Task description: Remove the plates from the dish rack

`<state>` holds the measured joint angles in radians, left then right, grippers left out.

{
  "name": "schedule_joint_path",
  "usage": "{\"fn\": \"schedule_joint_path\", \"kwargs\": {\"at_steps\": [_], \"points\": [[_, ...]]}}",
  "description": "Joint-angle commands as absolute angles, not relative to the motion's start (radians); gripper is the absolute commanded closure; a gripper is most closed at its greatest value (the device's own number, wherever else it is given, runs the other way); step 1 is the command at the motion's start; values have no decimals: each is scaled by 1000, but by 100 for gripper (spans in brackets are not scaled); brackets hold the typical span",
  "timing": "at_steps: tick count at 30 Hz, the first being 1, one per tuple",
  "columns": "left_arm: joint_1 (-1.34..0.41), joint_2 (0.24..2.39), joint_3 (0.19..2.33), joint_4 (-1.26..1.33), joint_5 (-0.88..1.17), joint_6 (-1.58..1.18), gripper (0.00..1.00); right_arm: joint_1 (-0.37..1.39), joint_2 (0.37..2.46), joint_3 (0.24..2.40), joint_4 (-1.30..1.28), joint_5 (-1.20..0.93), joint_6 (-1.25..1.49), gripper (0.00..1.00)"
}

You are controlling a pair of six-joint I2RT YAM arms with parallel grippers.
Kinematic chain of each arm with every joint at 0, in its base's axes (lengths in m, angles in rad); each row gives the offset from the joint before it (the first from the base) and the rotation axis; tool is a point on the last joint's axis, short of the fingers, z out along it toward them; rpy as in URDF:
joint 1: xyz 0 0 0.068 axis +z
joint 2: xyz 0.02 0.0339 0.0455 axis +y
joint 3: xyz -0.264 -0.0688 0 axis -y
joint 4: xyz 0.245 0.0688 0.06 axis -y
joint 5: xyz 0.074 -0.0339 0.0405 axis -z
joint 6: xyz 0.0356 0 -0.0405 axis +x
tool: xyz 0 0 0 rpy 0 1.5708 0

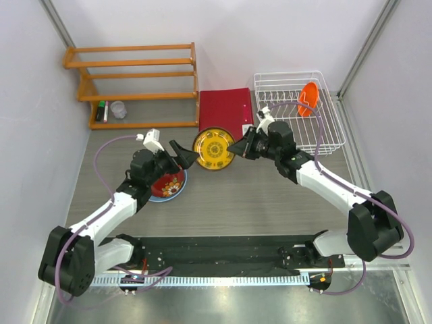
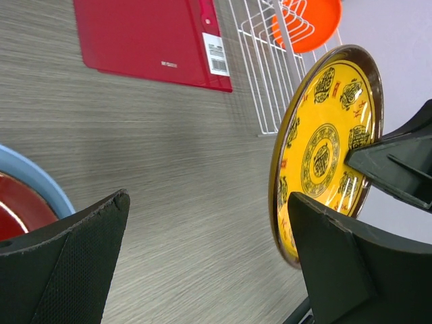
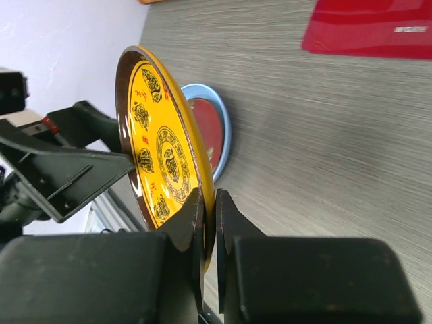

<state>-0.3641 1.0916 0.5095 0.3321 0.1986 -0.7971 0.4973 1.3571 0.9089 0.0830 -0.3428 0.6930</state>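
The right hand (image 1: 236, 147) is pinching the yellow plate (image 1: 214, 149) by its rim above the desk (image 1: 270, 196), the left hand (image 1: 183, 154) is hovering wide open and empty at its opposite edge, and the orange plate (image 1: 308, 99) is standing in the rack (image 1: 287, 84).

Orange wooden shelf (image 1: 135, 96) at back left; red folder (image 1: 225, 108) flat beside it.

The yellow plate (image 3: 165, 155) is glossy glazed ware with a dark, shiny rim, above a matt grey table (image 1: 270, 202) of fine wood-grain texture. Behind the plate, the red folder (image 1: 225, 108) is smooth, faintly glossy plastic and the dish rack (image 1: 324, 128) is white coated wire. Beside the plate, the fingers (image 2: 81, 263) of the left gripper (image 2: 208, 199) are matt black plastic, one face finely dimpled.
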Motion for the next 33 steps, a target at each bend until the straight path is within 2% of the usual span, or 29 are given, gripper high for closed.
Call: {"fn": "schedule_joint_path", "kwargs": {"at_steps": [1,5,6,7,9,11,12,14,15,17,18,21,23,24,26,27,33], "points": [[-360,1114,509,454,250,-836,0,517,1361,905,210,-394,736,99],[-360,1146,508,518,290,-857,0,520,1393,888,274,-446,781,99],[-360,1164,506,537,301,-870,4,522,1397,885,284,-455,790,99],[-360,1172,503,552,311,-876,10,523,1400,874,297,-462,796,99],[-360,1198,502,578,331,-890,32,525,1407,868,314,-462,807,99],[-360,1209,494,592,337,-900,44,526,1410,864,322,-466,808,99],[-360,1216,486,615,341,-907,56,526,1413,862,322,-468,807,99],[-360,1223,473,629,341,-920,68,525,1419,864,324,-477,808,99],[-360,1226,471,632,341,-920,82,526,1427,864,327,-480,810,99],[-360,1235,469,626,342,-919,96,526,1437,856,351,-501,822,99],[-360,1236,469,620,341,-919,100,526,1442,856,356,-509,827,99],[-360,1246,465,618,336,-911,100,526,1469,854,391,-537,848,97],[-360,1240,463,597,306,-902,100,526,1482,851,405,-535,862,86],[-360,1235,463,583,295,-896,100,528,1485,854,405,-537,861,71],[-360,1209,472,513,237,-868,100,525,1486,864,387,-528,847,64],[-360,1195,477,482,213,-858,100,523,1486,871,368,-509,835,56],[-360,1063,523,235,10,-758,100,522,1460,933,203,-413,718,50]]}}
